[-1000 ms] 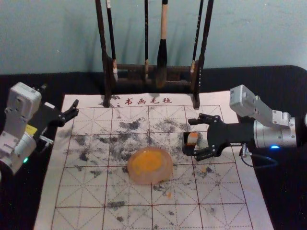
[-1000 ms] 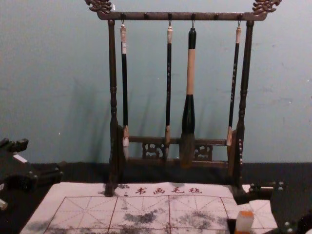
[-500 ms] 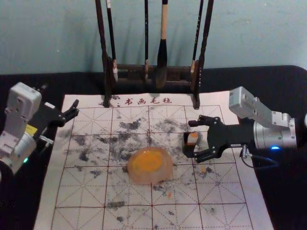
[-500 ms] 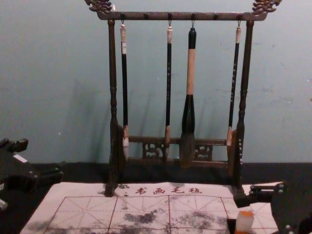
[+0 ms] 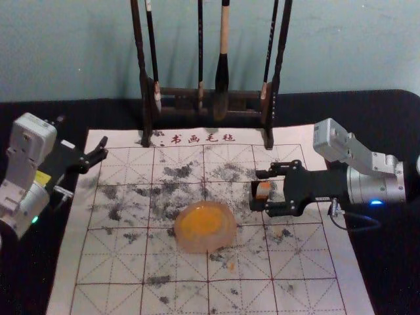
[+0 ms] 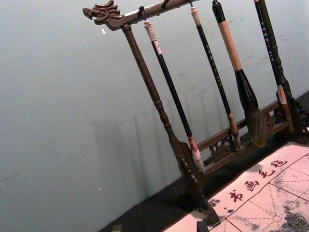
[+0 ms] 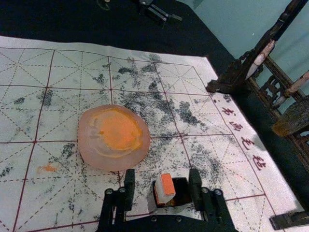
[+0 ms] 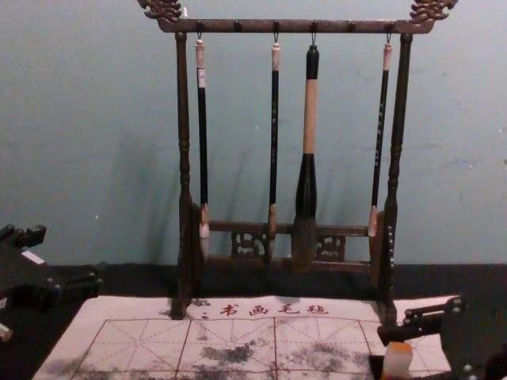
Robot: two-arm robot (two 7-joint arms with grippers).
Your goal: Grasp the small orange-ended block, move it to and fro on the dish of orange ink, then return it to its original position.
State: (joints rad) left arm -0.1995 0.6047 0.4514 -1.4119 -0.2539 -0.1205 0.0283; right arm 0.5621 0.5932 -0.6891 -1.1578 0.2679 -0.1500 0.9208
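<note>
Head view: right gripper's (image 5: 263, 190) fingers closer together than before, part-open astride orange-ended block (image 5: 264, 188), not touching it. Left gripper (image 5: 83, 130) parked by felt mat's (image 5: 77, 216) left edge, fingers wide.

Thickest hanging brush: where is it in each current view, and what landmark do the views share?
Head view: thickest brush, upper centre, slightly right.
Chest view: right of centre, hanging from the top bar.
Left wrist view: hanging, bristles before the lower rail.
Right wrist view: bristles by the rack's lower end.
Shared: red characters on the mat.
</note>
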